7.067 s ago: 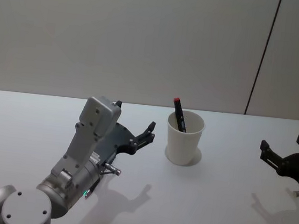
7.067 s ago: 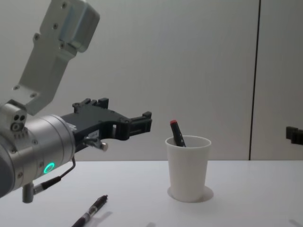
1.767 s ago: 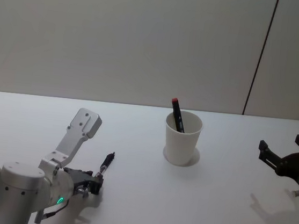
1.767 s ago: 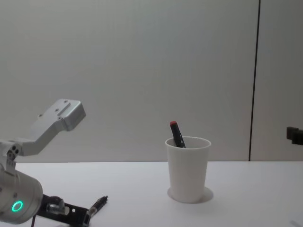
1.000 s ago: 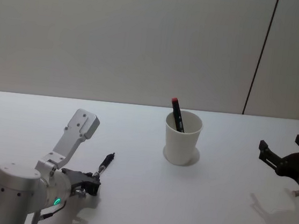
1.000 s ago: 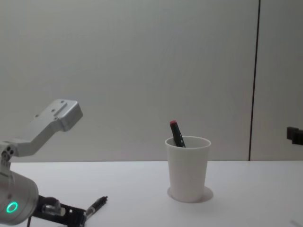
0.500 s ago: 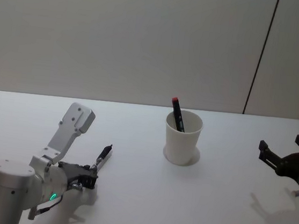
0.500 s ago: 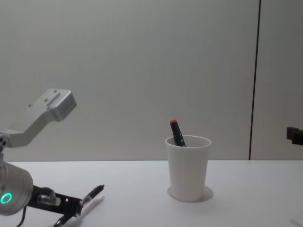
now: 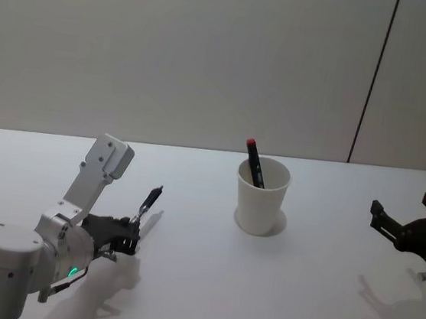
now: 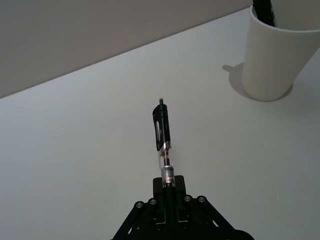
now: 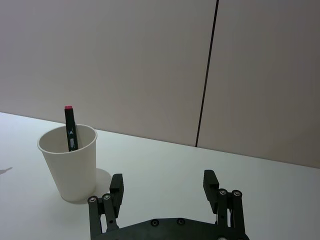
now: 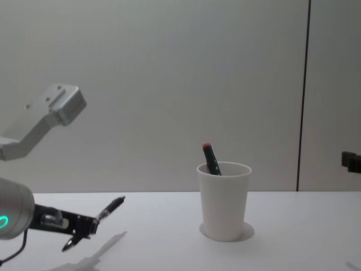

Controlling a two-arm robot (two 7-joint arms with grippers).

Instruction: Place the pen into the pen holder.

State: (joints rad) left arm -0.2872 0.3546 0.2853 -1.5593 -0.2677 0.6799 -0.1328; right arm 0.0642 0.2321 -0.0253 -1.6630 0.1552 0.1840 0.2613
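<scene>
pen [image 10: 162, 135] pinched in left hand [image 10: 169, 184], clear of table [image 10: 70, 150]

White pen holder [image 9: 261, 201], black pen [image 10: 161, 131] — clear barrel, red-capped black marker [image 9: 253, 161], white table [image 9: 290, 291]

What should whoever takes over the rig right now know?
Hands: the left hand is shut on the pen, gripping one end with the clip end pointing out. The right hand is open and idle on the right side.
Things: the pen is held off the table, to the left of the pen holder. The holder stands upright with a red-capped marker in it.
Done: the pen is grasped and lifted.
Left: carry it over the holder, tip it upright, and release it inside.
</scene>
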